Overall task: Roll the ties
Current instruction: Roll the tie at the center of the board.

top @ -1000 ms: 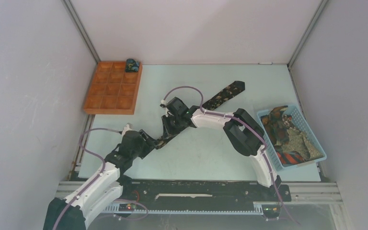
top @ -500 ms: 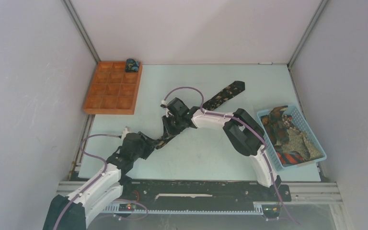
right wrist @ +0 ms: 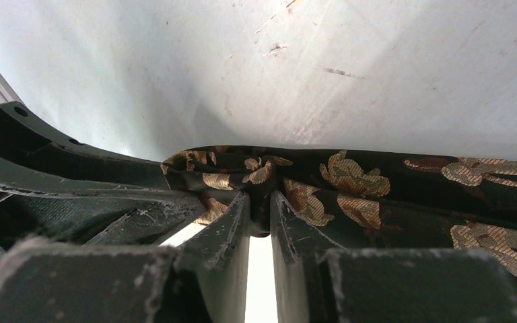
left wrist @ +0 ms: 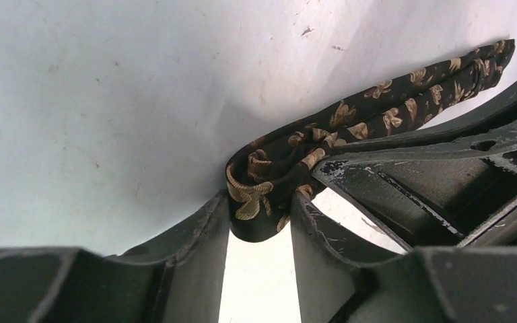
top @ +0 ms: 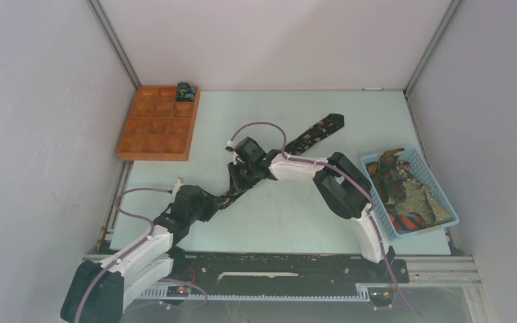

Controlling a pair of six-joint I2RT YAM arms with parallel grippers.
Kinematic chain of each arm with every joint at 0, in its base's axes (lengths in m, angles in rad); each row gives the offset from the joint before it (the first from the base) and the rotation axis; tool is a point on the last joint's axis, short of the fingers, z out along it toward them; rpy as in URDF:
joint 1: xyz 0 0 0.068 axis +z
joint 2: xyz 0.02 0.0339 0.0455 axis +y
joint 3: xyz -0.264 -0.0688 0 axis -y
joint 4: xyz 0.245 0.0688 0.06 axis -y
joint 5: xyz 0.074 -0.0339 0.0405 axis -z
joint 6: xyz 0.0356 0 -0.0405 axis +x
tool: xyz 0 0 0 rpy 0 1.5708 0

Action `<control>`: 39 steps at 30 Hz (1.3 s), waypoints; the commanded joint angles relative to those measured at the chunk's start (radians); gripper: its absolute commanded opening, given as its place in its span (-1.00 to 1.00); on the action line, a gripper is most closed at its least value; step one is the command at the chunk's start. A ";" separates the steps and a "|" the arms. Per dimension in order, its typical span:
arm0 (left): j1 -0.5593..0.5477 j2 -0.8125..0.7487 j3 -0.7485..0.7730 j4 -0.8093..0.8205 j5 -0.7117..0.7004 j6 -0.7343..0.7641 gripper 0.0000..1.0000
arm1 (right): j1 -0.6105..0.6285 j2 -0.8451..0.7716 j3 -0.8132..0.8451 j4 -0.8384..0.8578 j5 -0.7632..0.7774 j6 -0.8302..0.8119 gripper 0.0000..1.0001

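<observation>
Where the table (top: 289, 219) lies pale under the overhead camera, the tie (top: 316, 131) runs as a dark diagonal from upper right of centre down toward lower left, black with tan leaves; its broad end lies flat and free near the middle top of the frame, well apart from both arms; my right pincer (top: 237, 182) sits on it at the centre, and my left pincer (top: 212, 202) meets its lower end just below and left of that.

In my left wrist view the tie (left wrist: 350, 121) comes in from the upper right corner and doubles back into a fold at centre; that fold is lodged in my left pincer (left wrist: 261, 208), one finger (left wrist: 202, 229) on each side and both touching the cloth, so I am pinching the tie there.

In my right wrist view the tie (right wrist: 350, 182) crosses the frame from the right edge to centre, bunched into creases where it meets me; my right pincer (right wrist: 259, 202) is drawn nearly together, its fingers (right wrist: 289, 222) nipping a pleat of the cloth.

At upper left of the overhead frame stands the orange tray (top: 151, 156); a rolled tie (top: 186, 91) sits in its far right corner compartment; at the right edge, the blue basket (top: 421, 229) holds a heap of loose ties (top: 404, 188), red-and-black stripes showing at the bottom.
</observation>
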 commanded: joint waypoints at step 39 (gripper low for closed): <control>0.007 -0.132 0.051 -0.201 -0.028 0.077 -1.00 | 0.049 -0.073 0.066 -0.028 0.020 -0.040 -0.68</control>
